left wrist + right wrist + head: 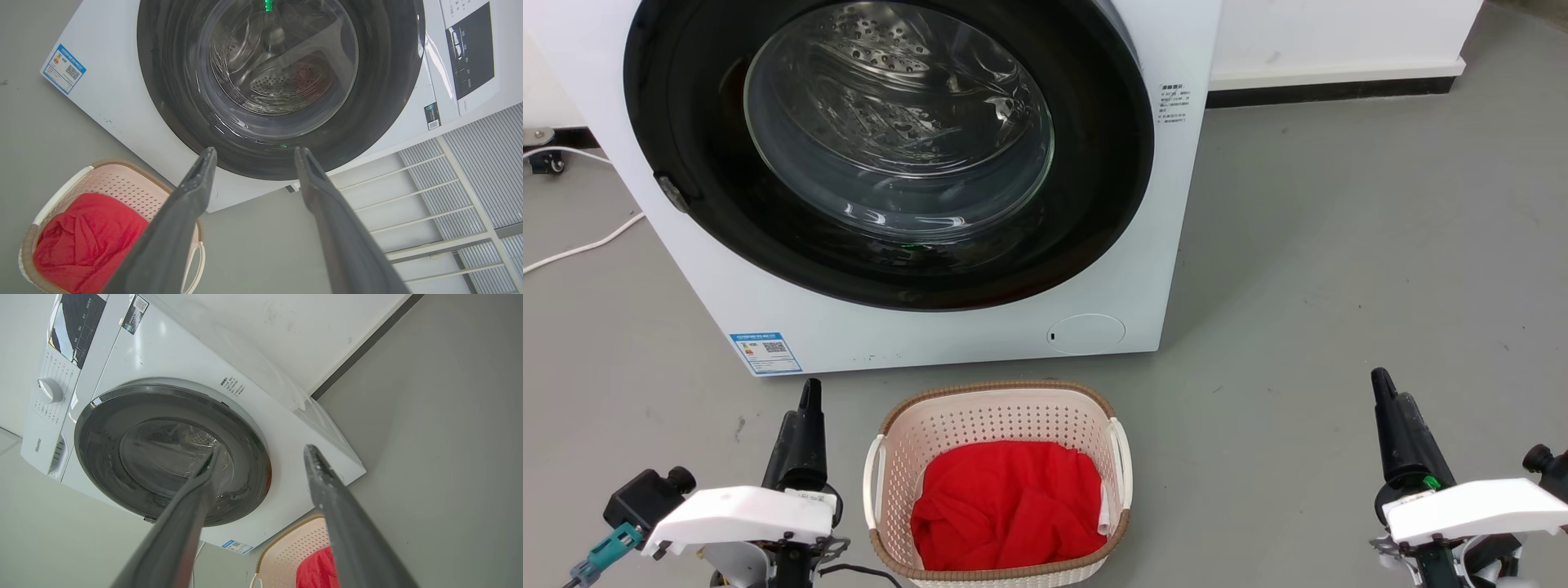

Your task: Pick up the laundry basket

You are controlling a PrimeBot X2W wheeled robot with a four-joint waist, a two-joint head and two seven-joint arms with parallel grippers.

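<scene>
**Head and wrist views.** The laundry basket (996,416) stands on the grey floor (1339,286) just in front of the washing machine (915,343), with a red cloth (1005,506) heaped inside it. We see the left gripper (253,153) near the basket's left handle (874,482) and the right gripper (263,449) well apart from the right handle (1123,461). Both have their fingers spread with nothing between them, and neither touches the basket. We judge that the grasp has not yet begun.

The likely failures follow from this layout:
- A lift by one handle alone would tip the light basket and could spill the cloth.
- A finger arriving against the wall rather than under a handle would push the basket across the smooth floor, perhaps against the machine.
- The thin handles may also slip from the long fingers — especially if the two arms rise unevenly.
</scene>
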